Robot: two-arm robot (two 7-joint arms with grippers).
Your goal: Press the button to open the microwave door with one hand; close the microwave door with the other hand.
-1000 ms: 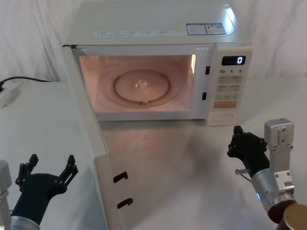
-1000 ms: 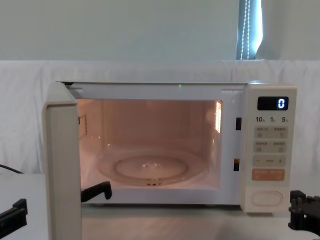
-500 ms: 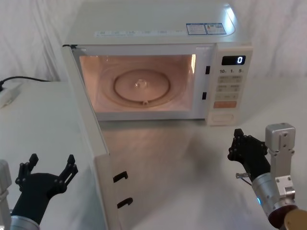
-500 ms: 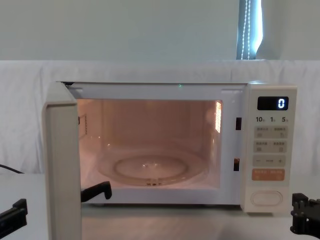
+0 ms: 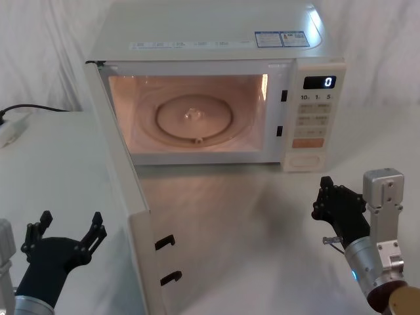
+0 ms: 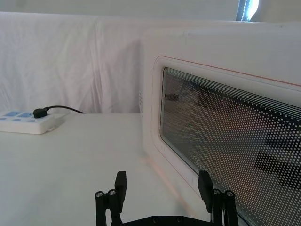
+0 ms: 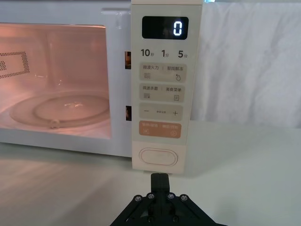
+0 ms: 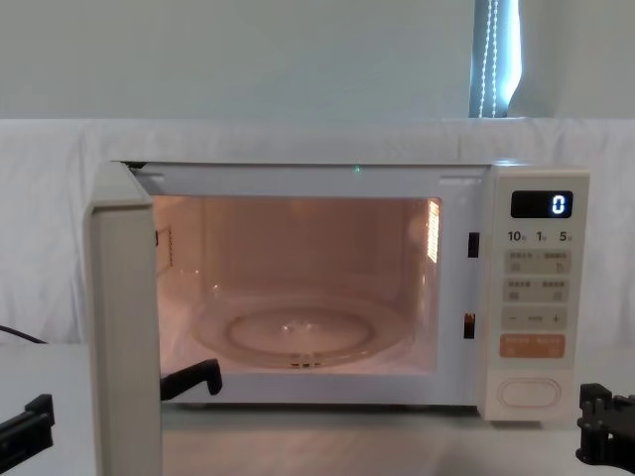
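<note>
The cream microwave [image 5: 210, 39] stands at the back with its cavity lit. The microwave door [image 5: 125, 177] is swung wide open on its left hinge, its edge toward me [image 8: 124, 327]; its mesh window [image 6: 225, 132] faces my left gripper. My left gripper [image 5: 71, 223] is open, low at the front left, just outside the door [image 6: 162, 181]. The button [image 5: 304, 159] is the oval key at the bottom of the control panel [image 7: 159, 157] [image 8: 522, 393]. My right gripper [image 5: 326, 190] is shut, a short way in front of the button and apart from it [image 7: 159, 178].
A glass turntable [image 5: 193, 118] lies inside the cavity. A white power strip [image 6: 26, 122] with a black cable sits at the far left of the table [image 5: 10, 128]. White cloth hangs behind. Bare tabletop [image 5: 262, 223] lies between the door and my right arm.
My right gripper has drawn back slightly toward me, away from the panel. The door and my left gripper have not moved.
</note>
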